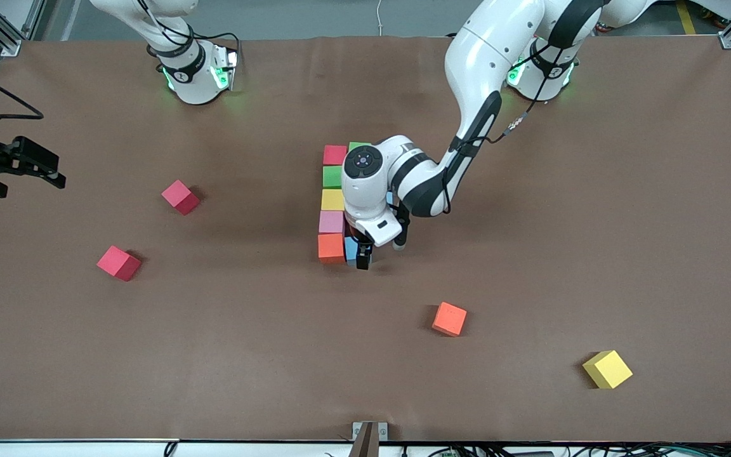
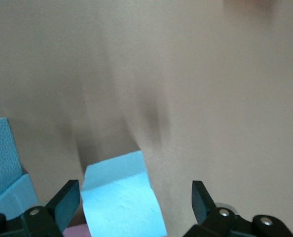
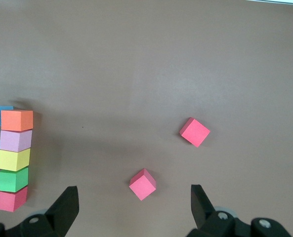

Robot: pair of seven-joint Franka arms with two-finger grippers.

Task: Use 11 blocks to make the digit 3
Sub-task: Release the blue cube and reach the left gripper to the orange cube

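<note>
Front view: the left end effector (image 1: 363, 254) sits at frame centre, down at the lower end of the block column, its fingers apart with a blue block (image 1: 352, 249) between them. In the left wrist view that blue block (image 2: 121, 197) lies between the two dark fingers (image 2: 67, 202) with a gap showing on the one side, so it appears to be released onto the worktop (image 1: 530, 266), not gripped. A second blue face (image 2: 0, 158) shows at the left edge of that view.

Judgement: the block is set just beside the orange block (image 1: 331, 247) to start the bottom bar of the digit.

The column runs up the frame from orange through pink (image 1: 332, 221), yellow (image 1: 333, 199) and green (image 1: 332, 176) to red (image 1: 334, 154); a second green block (image 1: 359, 146) touches the red one, beginning the top bar. The arm hides most of what is beside the yellow block.

Loose blocks lie well apart from the column: two red (image 1: 181, 196) (image 1: 119, 263) in the left half, an orange one (image 1: 449, 318) at lower centre and a yellow one (image 1: 607, 369) at lower right.

The right end effector (image 1: 19, 166) waits at the left edge of the frame, above the worktop, fingers wide apart and empty. Its wrist view shows both red blocks (image 3: 143, 184) (image 3: 194, 132) below it.
</note>
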